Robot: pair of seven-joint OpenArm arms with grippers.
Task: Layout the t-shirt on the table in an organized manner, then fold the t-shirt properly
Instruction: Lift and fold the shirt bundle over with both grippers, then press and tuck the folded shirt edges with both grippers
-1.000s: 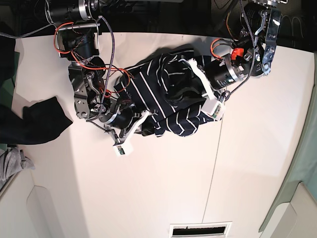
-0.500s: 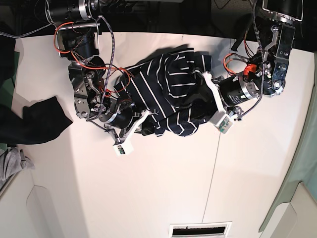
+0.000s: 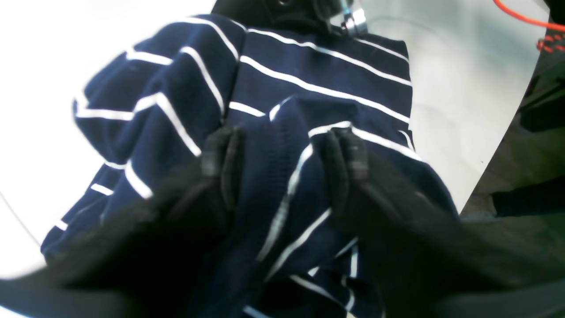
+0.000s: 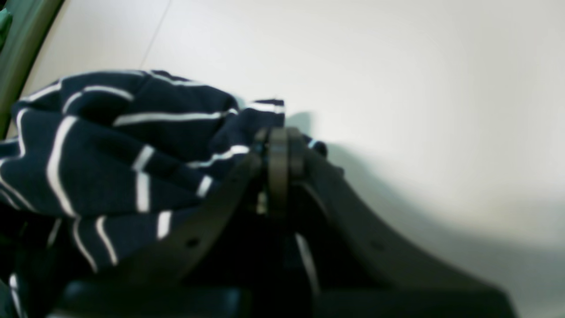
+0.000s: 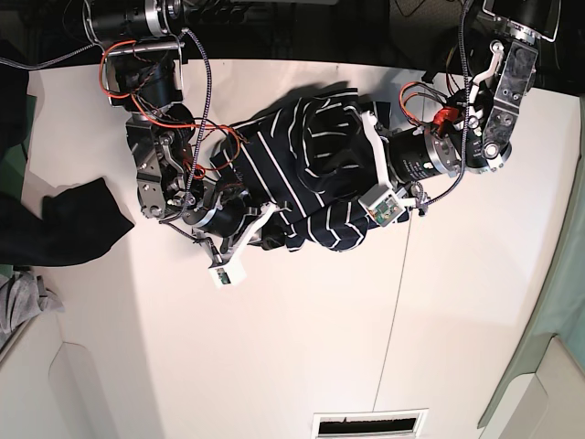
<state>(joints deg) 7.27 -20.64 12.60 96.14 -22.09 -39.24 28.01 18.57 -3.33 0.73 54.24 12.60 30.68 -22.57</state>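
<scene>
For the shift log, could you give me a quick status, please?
Right gripper shut on shirt. Left gripper jaws apart, a fold between them. Shirt bunched on table, not laid out. Dark cloth lies clear.

The t-shirt (image 5: 302, 174) lies bunched on the table (image 5: 302, 347), between the 2 arms.

No legible text, label, brand, number or sign in any view. White housings on both wrist camera modules (image 5: 381, 207) (image 5: 223, 275), any text on them too small to read. T-shirt (image 5: 302, 174) carries stripes only, no print. Table (image 5: 274, 347) surface unmarked.
</scene>
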